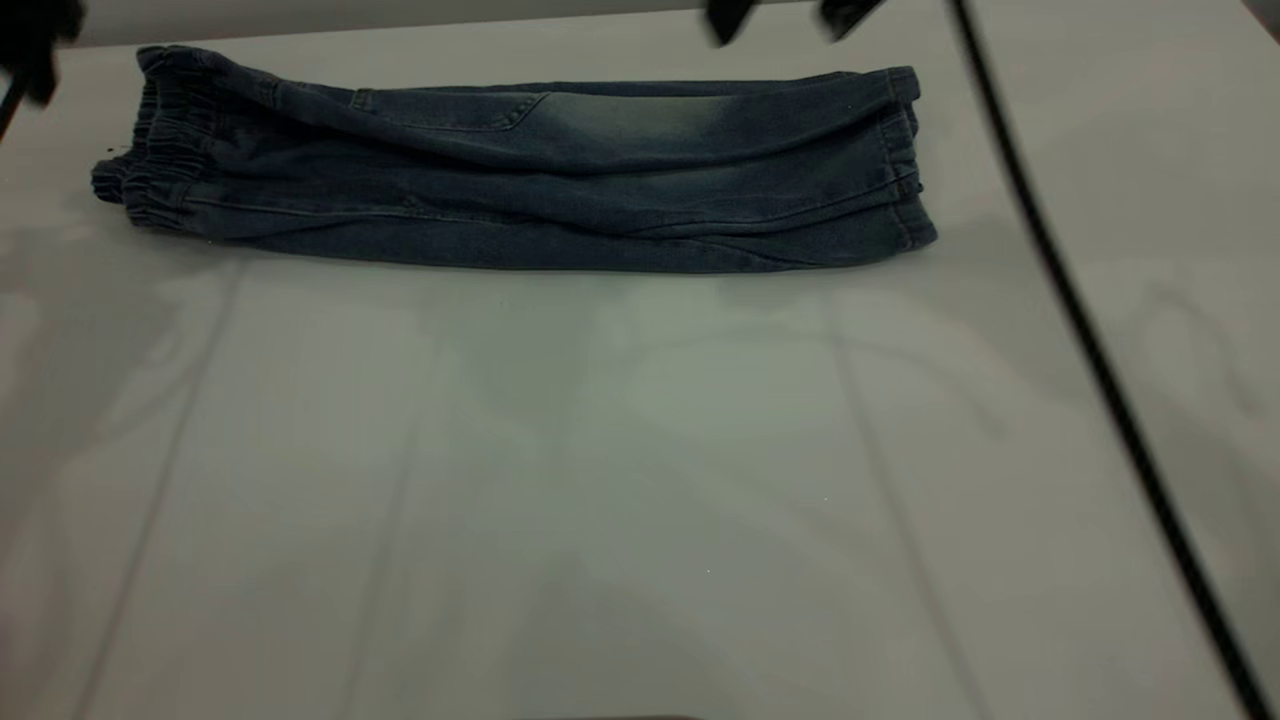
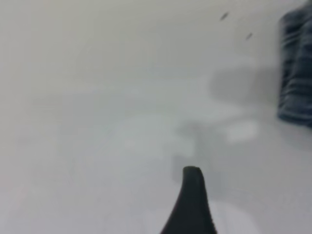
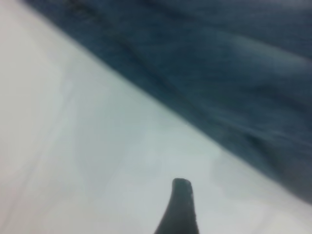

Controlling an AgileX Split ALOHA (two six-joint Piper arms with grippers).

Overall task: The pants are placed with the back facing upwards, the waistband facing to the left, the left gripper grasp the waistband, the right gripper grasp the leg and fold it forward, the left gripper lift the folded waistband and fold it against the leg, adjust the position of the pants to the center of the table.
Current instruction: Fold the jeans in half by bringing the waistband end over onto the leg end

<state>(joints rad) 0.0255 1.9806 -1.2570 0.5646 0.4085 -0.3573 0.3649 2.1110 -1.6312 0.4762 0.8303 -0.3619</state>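
The pants (image 1: 520, 170) lie folded lengthwise into a long blue denim strip at the far side of the table (image 1: 600, 480). Their elastic waistband (image 1: 150, 150) points left and the leg (image 1: 700, 120), with a pale faded patch, lies on top, its cuff at the right. My left gripper (image 1: 35, 45) hovers at the far left corner just beyond the waistband (image 2: 296, 68), open and empty, with one finger (image 2: 191, 200) showing in its wrist view. My right gripper (image 1: 788, 15) hangs open above the far edge near the cuff end. Its finger (image 3: 180, 204) is over bare table beside the denim (image 3: 219, 73).
A black cable (image 1: 1090, 350) runs diagonally over the right part of the table, from the far edge to the near right corner. The wide near half of the tabletop holds only faint creases and shadows.
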